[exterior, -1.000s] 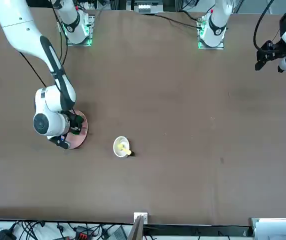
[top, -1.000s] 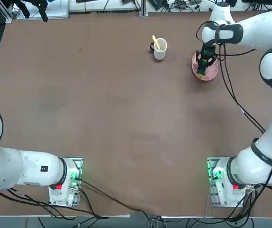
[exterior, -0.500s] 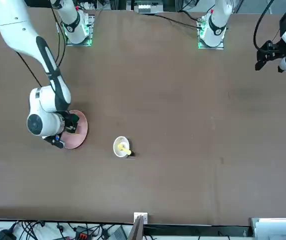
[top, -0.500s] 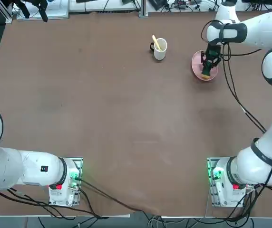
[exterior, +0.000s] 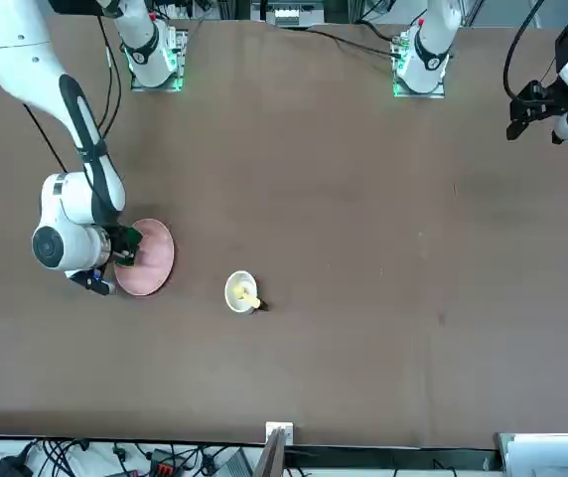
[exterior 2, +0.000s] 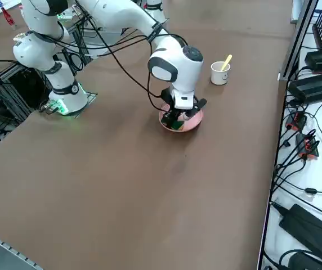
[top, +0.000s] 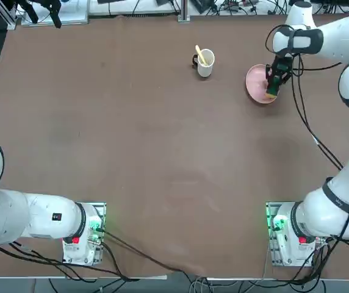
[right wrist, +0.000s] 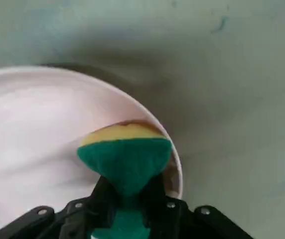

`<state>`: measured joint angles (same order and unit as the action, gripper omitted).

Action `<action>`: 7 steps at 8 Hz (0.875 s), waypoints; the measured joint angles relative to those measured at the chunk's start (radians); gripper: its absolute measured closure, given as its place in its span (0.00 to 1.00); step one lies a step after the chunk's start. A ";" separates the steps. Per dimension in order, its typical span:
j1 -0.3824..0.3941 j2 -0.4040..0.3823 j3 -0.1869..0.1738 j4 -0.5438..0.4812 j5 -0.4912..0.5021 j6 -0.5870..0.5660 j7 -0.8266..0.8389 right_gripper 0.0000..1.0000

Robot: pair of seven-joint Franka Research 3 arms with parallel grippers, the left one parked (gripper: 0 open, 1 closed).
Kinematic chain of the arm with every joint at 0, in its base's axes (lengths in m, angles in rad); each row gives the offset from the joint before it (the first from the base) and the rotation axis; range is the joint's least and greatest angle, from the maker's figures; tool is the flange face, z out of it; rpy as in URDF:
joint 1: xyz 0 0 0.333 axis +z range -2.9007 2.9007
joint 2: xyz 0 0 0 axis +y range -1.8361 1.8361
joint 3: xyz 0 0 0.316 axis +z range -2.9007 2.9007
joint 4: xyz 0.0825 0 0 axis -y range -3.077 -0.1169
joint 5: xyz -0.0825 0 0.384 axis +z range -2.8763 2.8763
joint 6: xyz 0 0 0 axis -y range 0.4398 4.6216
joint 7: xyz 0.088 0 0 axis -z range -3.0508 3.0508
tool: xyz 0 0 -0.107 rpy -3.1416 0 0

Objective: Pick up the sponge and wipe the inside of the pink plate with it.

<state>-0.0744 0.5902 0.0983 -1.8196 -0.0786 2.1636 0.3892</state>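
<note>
The sponge [right wrist: 125,154] is pinched between the fingers of the right gripper [right wrist: 127,199] and pressed, yellow side down, against the plate [right wrist: 38,129] near its right rim.

End effector [top: 273,87] slid sponge [right wrist: 125,152] to pink plate [top: 255,82] right rim.

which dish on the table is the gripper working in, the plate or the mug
The pink plate. The right gripper presses the sponge down at the plate's rim, while the white mug with its yellow utensil stands apart, untouched.
</note>
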 joint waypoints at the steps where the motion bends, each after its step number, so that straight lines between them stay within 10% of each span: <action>1: 0.002 0.002 0.002 0.001 0.006 0.029 0.001 0.71; 7: 0.067 0.027 0.012 0.026 0.110 0.109 0.084 0.72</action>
<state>-0.0077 0.6168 0.1106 -1.7931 0.0319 2.2729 0.4734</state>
